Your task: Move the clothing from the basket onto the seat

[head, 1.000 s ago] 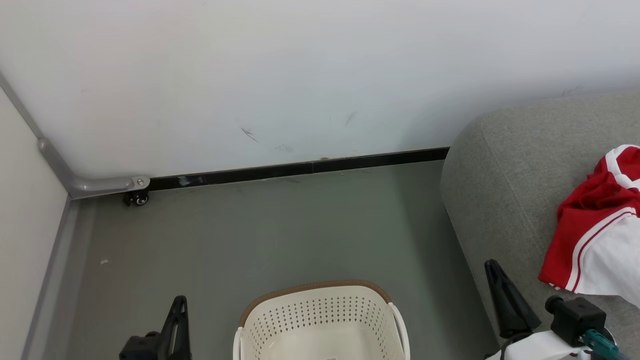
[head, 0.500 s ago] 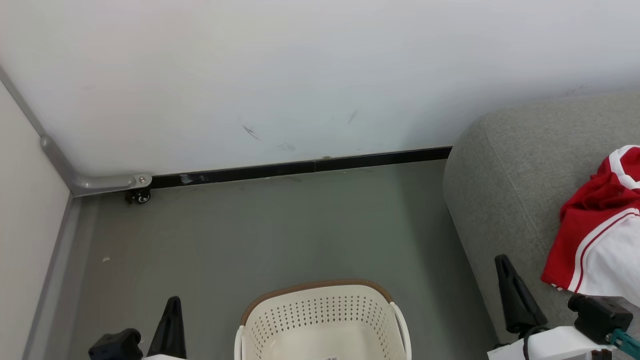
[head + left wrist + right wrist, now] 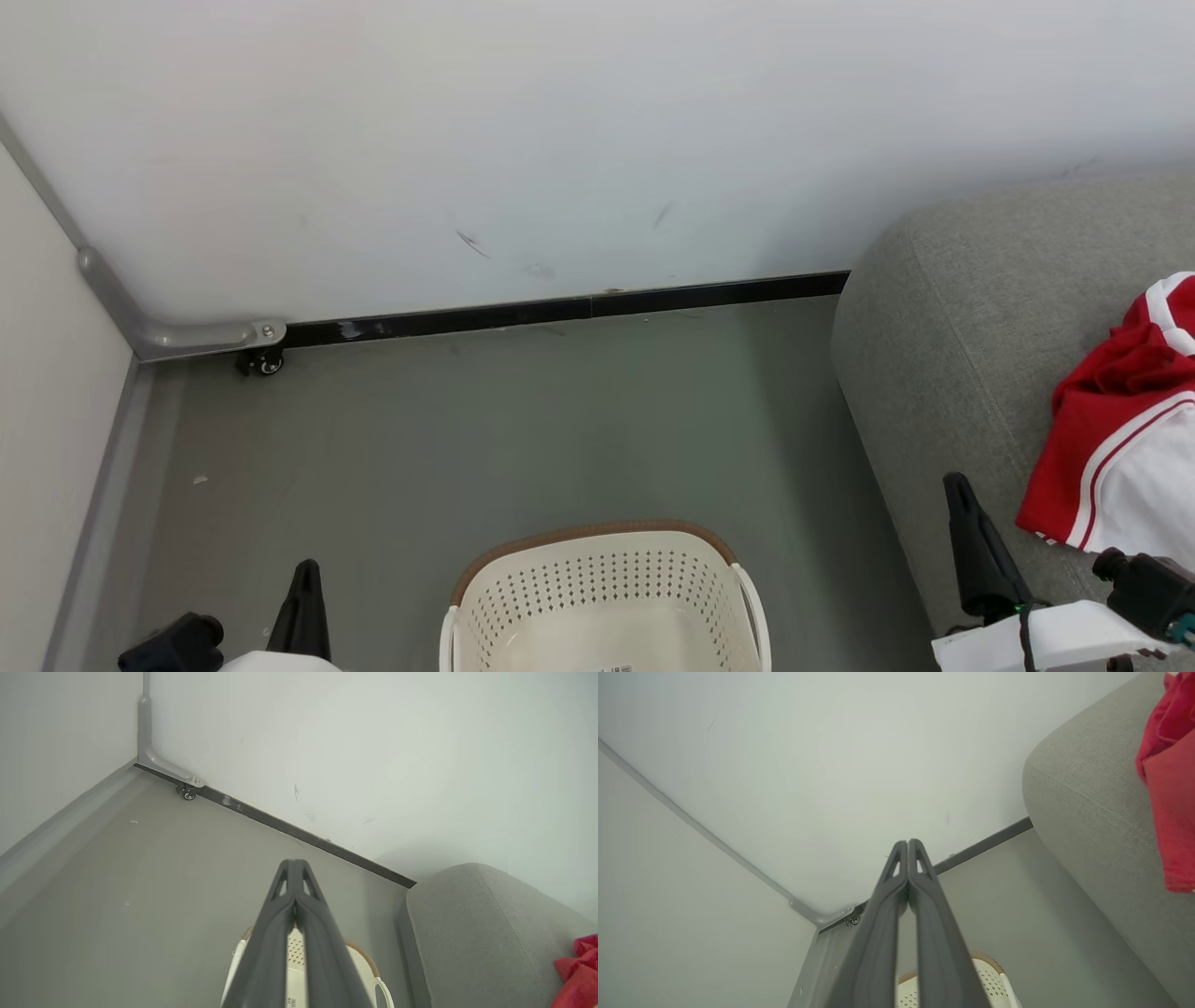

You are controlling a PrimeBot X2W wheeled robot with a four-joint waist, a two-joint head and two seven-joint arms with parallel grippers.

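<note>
The red and white clothing (image 3: 1120, 439) lies on the grey seat (image 3: 943, 327) at the right; its red edge also appears as clothing (image 3: 579, 970) and clothing (image 3: 1169, 793). The cream basket (image 3: 607, 597) with a brown rim stands on the floor at bottom centre, and no cloth shows in its visible part. My left gripper (image 3: 304, 571) is shut and empty, left of the basket; left gripper (image 3: 293, 864). My right gripper (image 3: 954, 483) is shut and empty beside the seat's front; right gripper (image 3: 908, 843).
A white wall with a black skirting strip (image 3: 560, 310) closes the back. A grey corner rail with a small caster (image 3: 261, 362) sits at the left corner. The grey floor (image 3: 485, 439) lies between wall, basket and seat.
Both grippers have stayed about where they were in the head view. The whole picture has shifted slightly, so the camera has moved a little.
</note>
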